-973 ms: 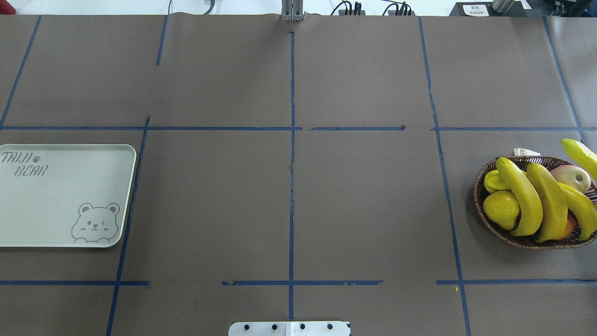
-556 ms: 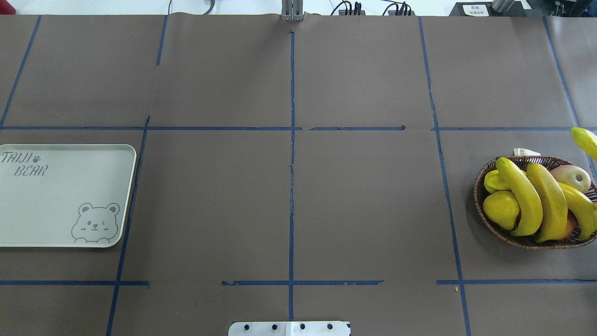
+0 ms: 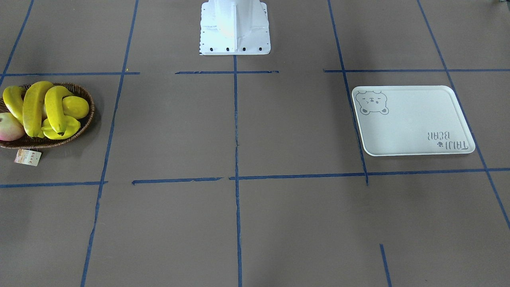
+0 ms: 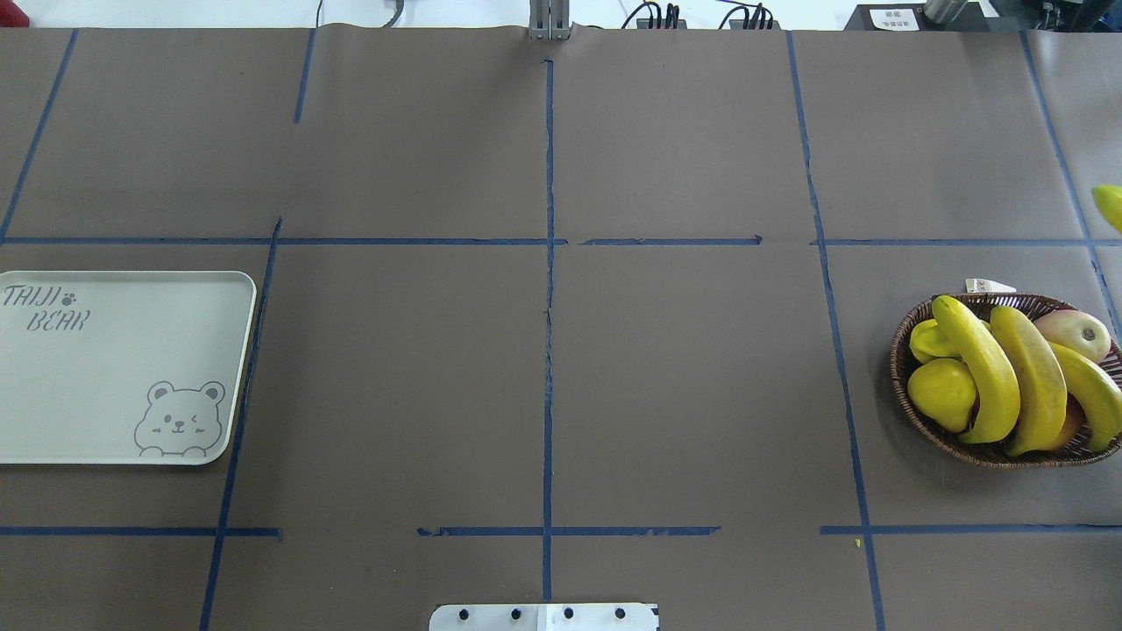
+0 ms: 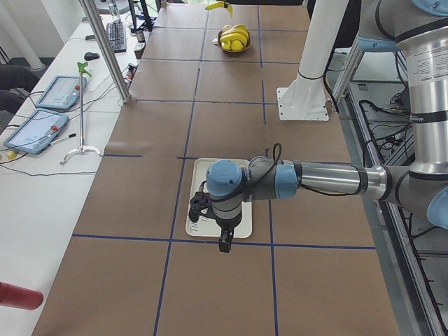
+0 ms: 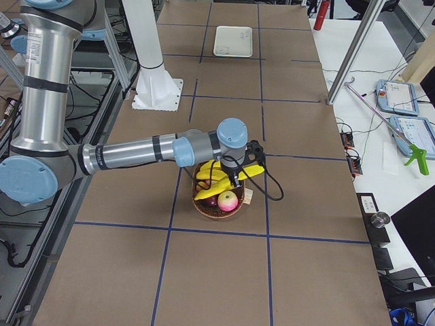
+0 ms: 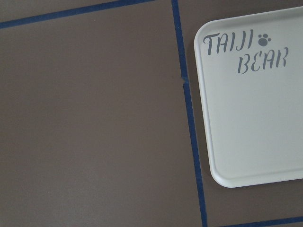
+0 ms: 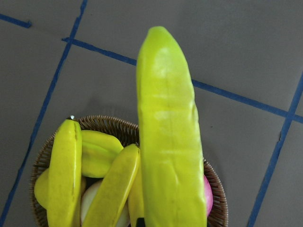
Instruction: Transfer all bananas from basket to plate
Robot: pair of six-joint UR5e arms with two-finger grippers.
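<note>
Within basket (image 4: pixel 898 372): three bananas (image 4: pixel 986 368), lemon (image 4: pixel 942 394) | above it: fourth banana (image 8: pixel 168 142)

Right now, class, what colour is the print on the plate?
Grey, on the pale plate; clearest in the overhead view.

A counter (image 4: pixel 692 377) under brown paper carries a grid of blue tape lines (image 4: pixel 549 394). Just beside the counter stands a white side table (image 5: pixel 49 203) holding two tablets (image 5: pixel 36 131). A metal post (image 5: pixel 105 50) rises at the counter's edge.
</note>
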